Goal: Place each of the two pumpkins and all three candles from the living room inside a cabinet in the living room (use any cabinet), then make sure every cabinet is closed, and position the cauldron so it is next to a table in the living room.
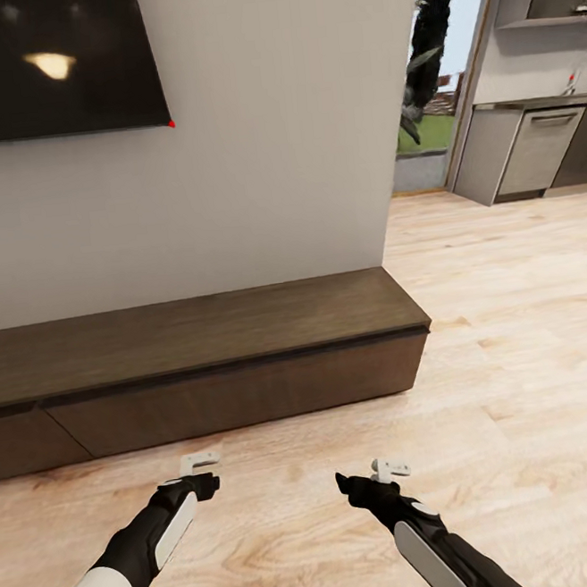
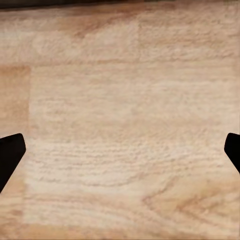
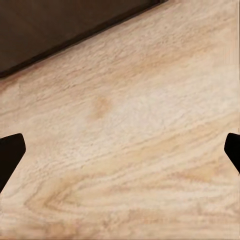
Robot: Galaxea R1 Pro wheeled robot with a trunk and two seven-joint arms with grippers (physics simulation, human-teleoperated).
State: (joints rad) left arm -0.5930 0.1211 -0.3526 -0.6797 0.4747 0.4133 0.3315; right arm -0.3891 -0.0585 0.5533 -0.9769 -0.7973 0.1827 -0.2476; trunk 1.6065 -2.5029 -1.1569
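Closed cabinet (image 1: 202,365) at twelve o'clock; left gripper (image 1: 199,471) and right gripper (image 1: 389,474), fingers spread wide and empty, hover over floor (image 1: 517,380). Probably next: opening a drawer.

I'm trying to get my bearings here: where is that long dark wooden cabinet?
In the head view the cabinet runs along the white wall under the TV, just ahead of both grippers, drawers shut.
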